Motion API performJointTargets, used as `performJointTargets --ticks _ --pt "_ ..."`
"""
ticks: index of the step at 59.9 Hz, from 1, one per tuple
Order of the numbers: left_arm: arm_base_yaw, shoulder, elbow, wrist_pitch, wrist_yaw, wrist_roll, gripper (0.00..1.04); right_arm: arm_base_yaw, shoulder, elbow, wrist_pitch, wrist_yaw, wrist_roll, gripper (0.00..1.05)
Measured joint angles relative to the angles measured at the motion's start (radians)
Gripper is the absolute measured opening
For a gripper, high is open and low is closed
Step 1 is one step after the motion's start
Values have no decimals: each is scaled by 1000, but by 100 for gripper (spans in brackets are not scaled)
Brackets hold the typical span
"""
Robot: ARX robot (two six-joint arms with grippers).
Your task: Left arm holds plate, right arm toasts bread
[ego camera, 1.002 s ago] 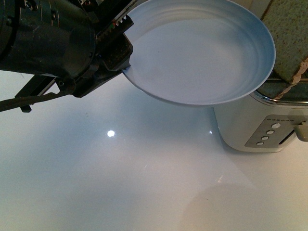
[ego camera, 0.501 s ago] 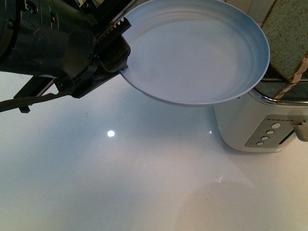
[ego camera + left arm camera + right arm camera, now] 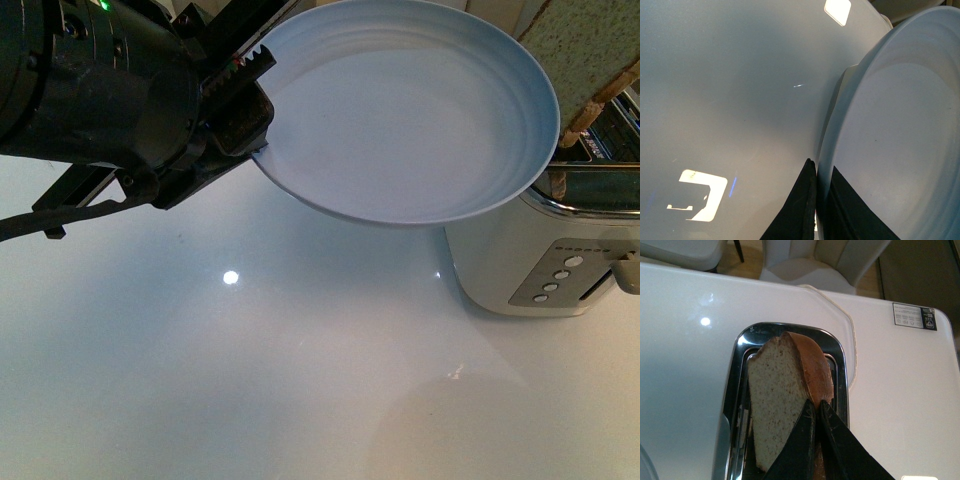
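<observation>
My left gripper point(image 3: 250, 105) is shut on the near-left rim of the pale blue-white plate point(image 3: 410, 120), holding it tilted in the air above the white table. In the left wrist view its black jaws point(image 3: 819, 172) pinch the plate point(image 3: 890, 150) rim. The bread point(image 3: 580, 55) slice shows at the top right, hanging over the toaster point(image 3: 540, 260). In the right wrist view my right gripper point(image 3: 816, 407) is shut on the bread point(image 3: 777, 395) at its crust edge, directly above the toaster's slot opening point(image 3: 742, 405).
The silver toaster stands at the right with buttons point(image 3: 560, 275) and a lever point(image 3: 628, 272) on its front. Its cord point(image 3: 852, 345) runs across the white table point(image 3: 250, 380). A chair point(image 3: 825, 262) stands beyond the table's far edge.
The bread has risen and shifted up and left above the toaster. The plate and left gripper stayed nearly in place.
</observation>
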Motion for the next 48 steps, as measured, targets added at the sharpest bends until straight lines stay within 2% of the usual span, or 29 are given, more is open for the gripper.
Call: performJointTargets --ticks 31,48 --pt "-2 0 0 0 3 1 3 -7 0 -56 4 29 -1 2" --pt "-1 0 0 0 3 1 3 19 10 -68 23 -11 9 2"
